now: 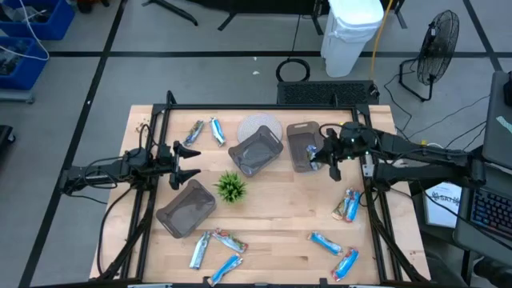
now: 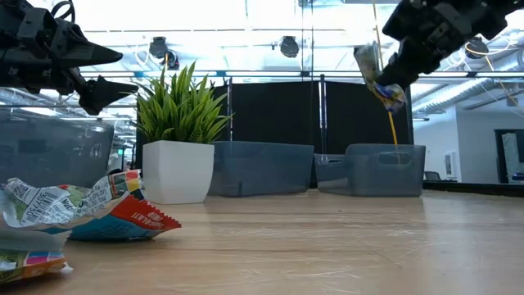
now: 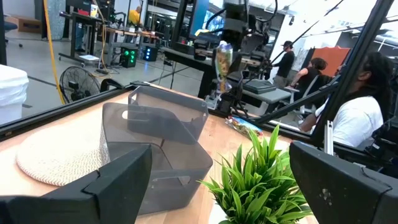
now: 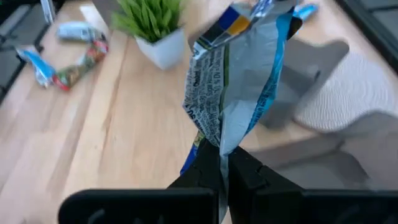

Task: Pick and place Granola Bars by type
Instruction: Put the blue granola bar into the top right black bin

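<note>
My right gripper [image 1: 323, 158] is shut on a blue and silver granola bar packet [image 4: 239, 81] and holds it in the air over the far right grey tray [image 1: 302, 144]. The low view shows this packet [image 2: 375, 72] high above that tray [image 2: 385, 170]. My left gripper [image 1: 189, 164] hangs open over the table's left side, between the near left tray [image 1: 186, 210] and two packets [image 1: 206, 130] lying flat by the far edge. Several more packets lie flat along the near edge [image 1: 216, 250] and the right side [image 1: 346, 206]. My right gripper pinches the packet by one crimped end [image 4: 221, 146] between its two fingers [image 4: 249, 171]. The rest of the packet sticks out past the fingertips, crumpled. It is lifted clear of the table and the trays, tilted in the low view.
A third grey tray [image 1: 256, 152] sits mid-table, partly on a round woven mat [image 1: 260, 126]. A small green plant in a white pot [image 1: 230, 188] stands near the centre. Bare wood lies between the plant and the right-side packets. People sit beyond the table [image 3: 354, 118].
</note>
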Controlling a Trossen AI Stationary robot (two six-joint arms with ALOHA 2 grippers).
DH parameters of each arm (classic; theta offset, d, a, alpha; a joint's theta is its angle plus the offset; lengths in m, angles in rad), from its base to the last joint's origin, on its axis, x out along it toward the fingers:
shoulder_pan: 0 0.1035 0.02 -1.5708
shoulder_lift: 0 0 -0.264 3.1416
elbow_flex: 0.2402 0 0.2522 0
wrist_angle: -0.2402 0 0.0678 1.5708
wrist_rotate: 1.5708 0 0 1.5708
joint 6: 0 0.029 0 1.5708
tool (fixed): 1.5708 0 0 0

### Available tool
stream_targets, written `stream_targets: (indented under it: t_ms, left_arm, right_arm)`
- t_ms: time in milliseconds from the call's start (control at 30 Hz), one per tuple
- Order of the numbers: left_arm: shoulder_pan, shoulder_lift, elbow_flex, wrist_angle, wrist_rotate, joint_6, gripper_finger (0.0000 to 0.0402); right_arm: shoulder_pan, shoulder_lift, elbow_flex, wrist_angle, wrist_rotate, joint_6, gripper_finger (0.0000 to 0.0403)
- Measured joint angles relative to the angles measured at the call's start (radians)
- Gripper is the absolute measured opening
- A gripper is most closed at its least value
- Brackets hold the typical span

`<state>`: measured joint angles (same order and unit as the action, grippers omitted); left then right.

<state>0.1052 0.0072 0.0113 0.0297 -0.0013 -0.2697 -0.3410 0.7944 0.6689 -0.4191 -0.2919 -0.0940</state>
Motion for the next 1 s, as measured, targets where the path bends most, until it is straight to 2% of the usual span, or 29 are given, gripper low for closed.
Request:
stream_targets:
  t_ms: [200, 533, 800, 1000]
  left_arm:
    - [0.000, 0.000, 0.000, 0.000, 0.000, 0.000, 0.0379]
    - [0.000, 0.000, 0.000, 0.000, 0.000, 0.000, 0.0379]
    - [0.000, 0.000, 0.000, 0.000, 0.000, 0.000, 0.0379]
    - [0.000, 0.000, 0.000, 0.000, 0.000, 0.000, 0.0379]
  right_arm:
    - [-0.101, 0.056, 0.039, -0.102, -0.001, -0.129, 0.0000]
    - [-0.189, 0.262, 0.177, -0.209, 0.010, -0.300, 0.0000]
    - [-0.205, 0.458, 0.288, -0.355, 0.065, -0.422, 0.0000]
    - [-0.186, 0.575, 0.365, -0.418, 0.119, -0.446, 0.0000]
